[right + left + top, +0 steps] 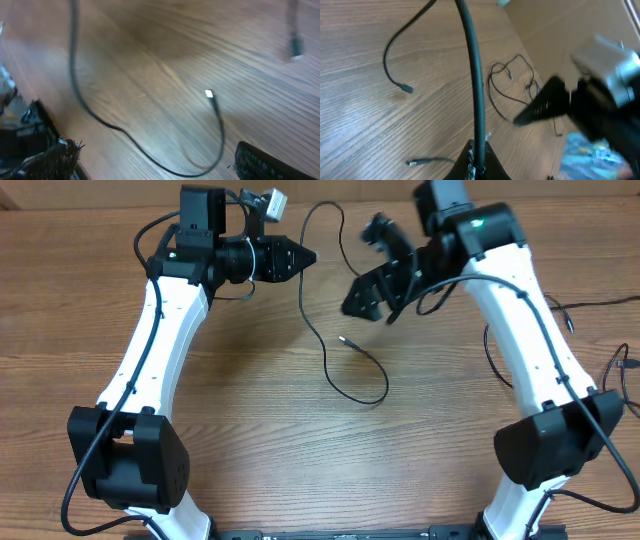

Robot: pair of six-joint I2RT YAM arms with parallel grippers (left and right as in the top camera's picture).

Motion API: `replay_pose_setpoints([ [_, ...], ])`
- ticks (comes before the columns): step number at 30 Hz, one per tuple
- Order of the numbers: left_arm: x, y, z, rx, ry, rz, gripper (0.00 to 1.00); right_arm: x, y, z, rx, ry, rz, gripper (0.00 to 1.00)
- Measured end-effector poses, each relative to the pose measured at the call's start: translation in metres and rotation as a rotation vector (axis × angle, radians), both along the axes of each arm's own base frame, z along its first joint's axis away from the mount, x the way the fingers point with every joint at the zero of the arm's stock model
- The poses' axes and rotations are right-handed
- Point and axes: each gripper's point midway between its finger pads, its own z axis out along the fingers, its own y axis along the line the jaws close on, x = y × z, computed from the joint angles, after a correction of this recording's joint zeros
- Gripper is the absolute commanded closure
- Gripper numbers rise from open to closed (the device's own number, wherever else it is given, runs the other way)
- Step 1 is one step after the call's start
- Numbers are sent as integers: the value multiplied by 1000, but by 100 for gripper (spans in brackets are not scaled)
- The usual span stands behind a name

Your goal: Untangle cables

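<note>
Worktop (250,380): wood grain. Cable (325,370): thin, black, loops mid-worktop; plug (345,338) lies free. Cable's upper run rises to left end effector (308,257), clenched on cable at tips. Right end effector (366,265): spread wide, empty, just beside cable's upper arc. Beyond, in left wrist view: cable tangle (512,82), small, strands hard to separate, partly hidden by blurred right end effector.

Surface (240,430): brown wood-grain laminate, matte, grain running left to right.
Tan area (555,30): plain, pale, beyond the surface's far edge in the left wrist view.
Blue patterned item (582,157): blurred, kind unclear, lower right.
</note>
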Motion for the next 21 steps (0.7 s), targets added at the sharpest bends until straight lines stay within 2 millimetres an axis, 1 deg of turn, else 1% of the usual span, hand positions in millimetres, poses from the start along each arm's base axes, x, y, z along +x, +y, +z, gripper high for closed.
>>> replay_pose_setpoints([
  [5,4,-1,5,-34,33,30,96,-17,31,1,3,-16,93,2],
  [8,4,-4,11,-72,55,33,96,-22,48,3,15,-48,138,2],
  [10,4,-8,19,-105,48,15,96,-24,57,5,23,-67,160,3],
  [13,-1,-17,26,-137,46,-19,96,-28,68,6,31,-86,189,10],
  [14,-3,-21,27,-146,51,-32,96,-30,72,7,34,-90,199,16],
  [16,-8,-29,28,-154,60,-55,96,-33,77,7,36,-97,217,30],
  [17,-10,-32,29,-156,64,-62,96,-35,78,7,35,-93,219,38],
  [19,-11,-33,28,-160,72,-65,96,-36,80,8,39,-95,222,61],
  [20,-11,-33,28,-160,74,-63,96,-36,80,7,38,-95,222,76],
  [21,-11,-33,28,-161,76,-64,96,-36,80,8,39,-95,221,86],
])
